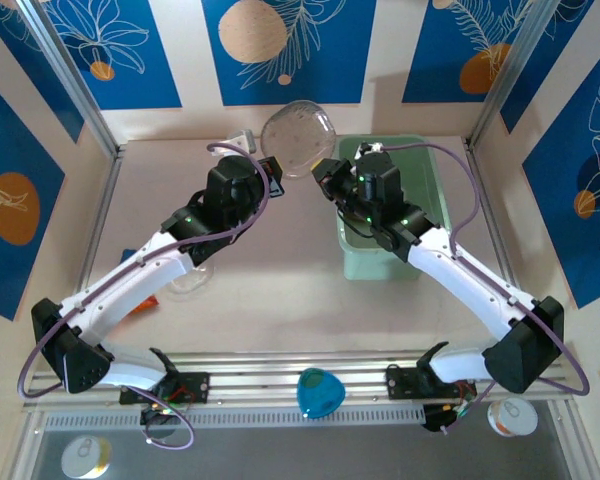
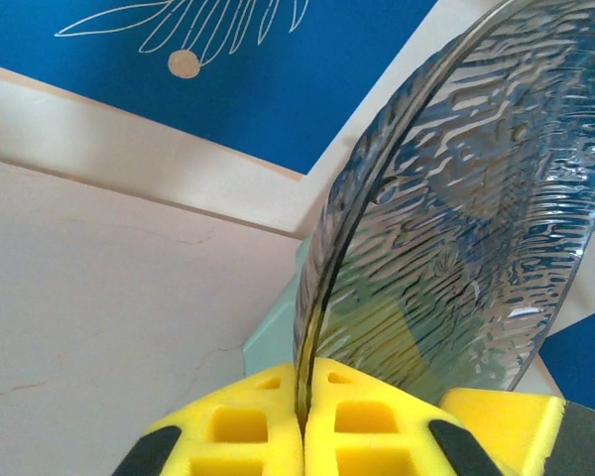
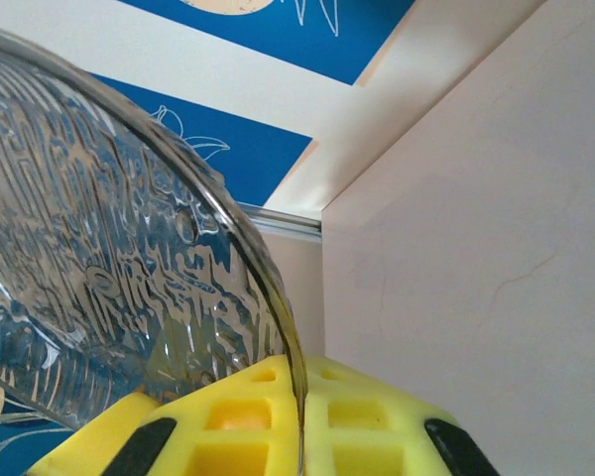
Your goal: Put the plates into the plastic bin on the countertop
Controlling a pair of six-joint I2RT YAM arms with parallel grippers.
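A clear, ripple-textured plate (image 1: 298, 138) hangs tilted in the air at the back of the countertop (image 1: 270, 270), just left of the mint-green plastic bin (image 1: 365, 265). My left gripper (image 1: 273, 166) is shut on its lower left rim. On the opposite rim, my right gripper (image 1: 326, 172) is shut as well. The left wrist view has the plate (image 2: 456, 218) rising edge-on from between the closed yellow pads of the left gripper (image 2: 302, 382), with a corner of the bin (image 2: 273, 332) behind. In the right wrist view the plate (image 3: 99, 268) curves up out of the right gripper (image 3: 299, 382).
Another clear plate (image 1: 190, 283) lies on the countertop under my left forearm, with an orange packet (image 1: 148, 303) beside it. A small white object (image 1: 242, 140) sits at the back wall. A blue item (image 1: 318, 392) rests on the front rail. Blue-patterned walls enclose three sides.
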